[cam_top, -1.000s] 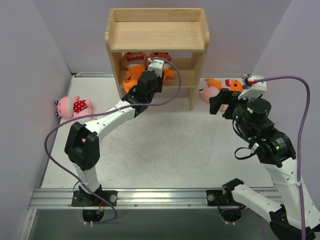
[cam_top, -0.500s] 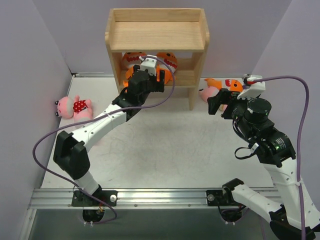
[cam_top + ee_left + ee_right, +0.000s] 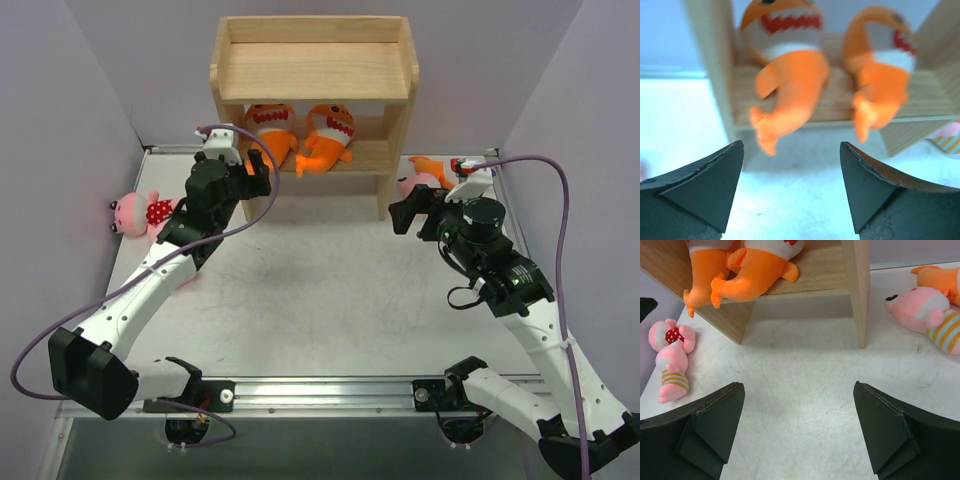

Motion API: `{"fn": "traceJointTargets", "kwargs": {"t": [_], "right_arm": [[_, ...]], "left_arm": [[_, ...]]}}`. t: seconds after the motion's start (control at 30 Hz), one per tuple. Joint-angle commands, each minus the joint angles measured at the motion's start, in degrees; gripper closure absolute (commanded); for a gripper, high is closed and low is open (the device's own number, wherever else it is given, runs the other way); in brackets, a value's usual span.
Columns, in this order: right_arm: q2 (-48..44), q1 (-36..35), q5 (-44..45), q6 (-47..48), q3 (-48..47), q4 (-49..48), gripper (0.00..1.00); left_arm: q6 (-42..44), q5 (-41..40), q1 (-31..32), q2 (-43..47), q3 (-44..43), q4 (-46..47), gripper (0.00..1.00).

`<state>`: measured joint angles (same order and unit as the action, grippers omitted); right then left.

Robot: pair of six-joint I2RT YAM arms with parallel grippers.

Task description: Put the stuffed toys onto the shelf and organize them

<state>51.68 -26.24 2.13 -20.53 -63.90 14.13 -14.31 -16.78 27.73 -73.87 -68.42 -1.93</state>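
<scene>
Pale lilac walls close in a scuffed white surface [image 3: 320,290], with a light natural-wood three-tier shelf [image 3: 314,72] standing against the back wall.

The step in hand looks like fetching the next toy. The left end effector [image 3: 791,150] hangs just in front of the shelf's left post, jaws spread and empty. The right end effector [image 3: 799,387] is also released and holds nothing, and points nearly level above the surface before the shelf.

For the left arm, the nearest candidate is the pink plush doll in a red polka-dot outfit [image 3: 140,212], lying by the left wall. A pink doll in orange stripes [image 3: 673,380] lies right against it. The right arm has another striped pink doll [image 3: 930,315] and a third orange plush fish [image 3: 941,277] lying on the surface just right of the shelf.

A grip across the doll's soft body should hold better than one on a limb. The approach to the shelf should stay level and clear of the tails that overhang the board's front edge.

The middle tier holds two orange fish with white toothy mouths, one on the left [image 3: 268,125] and one on the right [image 3: 330,130], side by side and facing out. The rimmed top shows bare wood. The lowest level cannot be seen properly.
</scene>
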Motion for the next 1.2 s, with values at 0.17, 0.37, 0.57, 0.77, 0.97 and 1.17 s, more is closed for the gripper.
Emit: {"fn": "traceJointTargets", "kwargs": {"t": [0.17,0.37,0.57,0.77,0.97,1.17], "right_arm": [[0.8,-0.4,-3.4,-3.7,4.0,-10.4,0.07],[0.0,-0.4,-2.4,-2.8,4.3,-10.1,0.07],[-1.3,-0.3,-0.6,-1.2,4.0,-8.4,0.07],[-2.6,-0.2,0.9,-0.3,3.6,-6.8,0.07],[-3.1,-0.1,2.2,0.3,3.3,-5.8,0.07],[-3.2,0.0,4.2,1.2,2.3,-4.8,0.07]], "left_arm": [[-3.4,5.6,-3.8,3.8,4.3,-1.4,0.19],[5.0,12.9,-1.7,2.2,4.8,4.9,0.19],[26.2,6.9,8.0,-2.1,2.5,10.4,0.18],[41.9,2.4,15.1,-7.2,0.2,15.5,0.17],[54.5,-0.7,18.4,-13.2,-3.4,15.8,0.17],[63.3,-4.9,20.8,-19.6,-6.7,16.6,0.18]]}}
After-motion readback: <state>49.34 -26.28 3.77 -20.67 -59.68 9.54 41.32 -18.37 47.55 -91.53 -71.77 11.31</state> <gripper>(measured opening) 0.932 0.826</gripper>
